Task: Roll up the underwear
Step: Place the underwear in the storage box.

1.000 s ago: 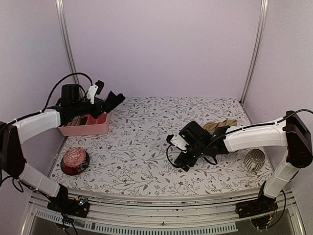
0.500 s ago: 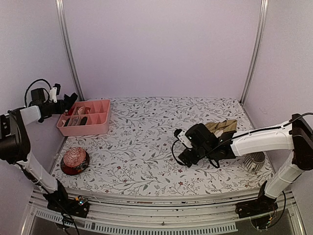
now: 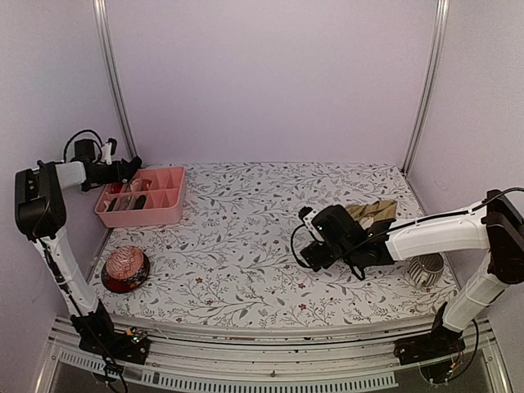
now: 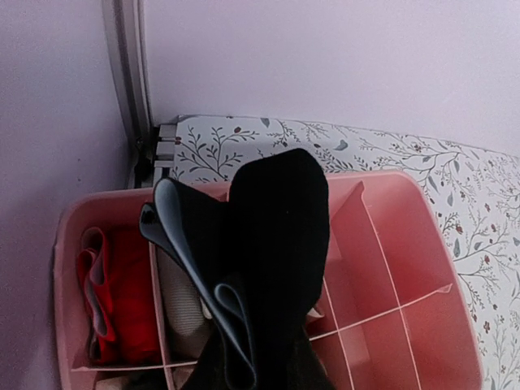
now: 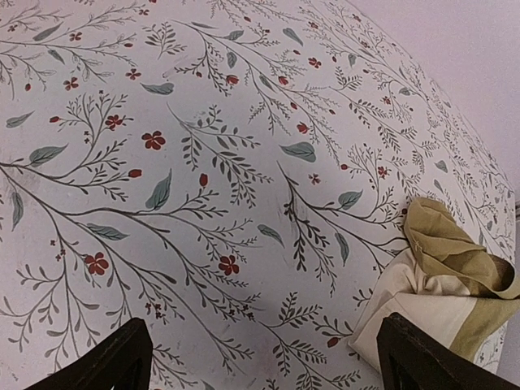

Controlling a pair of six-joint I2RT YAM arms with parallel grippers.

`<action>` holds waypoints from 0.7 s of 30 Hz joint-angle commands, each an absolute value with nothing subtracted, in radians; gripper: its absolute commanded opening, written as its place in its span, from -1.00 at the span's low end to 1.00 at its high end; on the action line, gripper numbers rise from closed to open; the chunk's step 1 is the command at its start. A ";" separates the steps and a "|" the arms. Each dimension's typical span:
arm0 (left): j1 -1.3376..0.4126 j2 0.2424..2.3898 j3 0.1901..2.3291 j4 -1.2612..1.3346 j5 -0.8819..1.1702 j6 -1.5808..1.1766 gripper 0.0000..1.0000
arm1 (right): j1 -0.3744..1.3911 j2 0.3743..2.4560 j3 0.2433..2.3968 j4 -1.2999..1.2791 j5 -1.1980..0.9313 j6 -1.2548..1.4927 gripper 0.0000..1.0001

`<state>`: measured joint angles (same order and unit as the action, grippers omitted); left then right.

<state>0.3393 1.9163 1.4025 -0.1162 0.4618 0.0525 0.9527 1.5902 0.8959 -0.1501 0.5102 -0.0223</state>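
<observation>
Underwear, one tan piece, lies near one spread right claw.

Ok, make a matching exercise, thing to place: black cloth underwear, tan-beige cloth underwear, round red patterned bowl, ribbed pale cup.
1 black cloth underwear
2 tan-beige cloth underwear
3 round red patterned bowl
4 ribbed pale cup

a table's near right corner
b over the pink plastic tray
c table's near left
d crumpled, right of centre

Pairs: 1b, 2d, 3c, 4a
</observation>
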 commanded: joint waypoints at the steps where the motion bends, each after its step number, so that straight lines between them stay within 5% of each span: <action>1: 0.219 1.952 1.479 -0.187 0.290 -0.018 -1.00 | 0.945 1.574 0.848 -0.090 0.547 0.066 0.98; 12: 0.015 2.160 1.754 -0.338 -0.014 -0.131 -1.00 | 0.942 1.575 0.821 -0.042 0.568 0.043 0.98; 21: 0.009 2.098 1.671 -0.287 -0.071 -0.183 -1.00 | 0.943 1.574 0.812 -0.025 0.565 0.030 0.98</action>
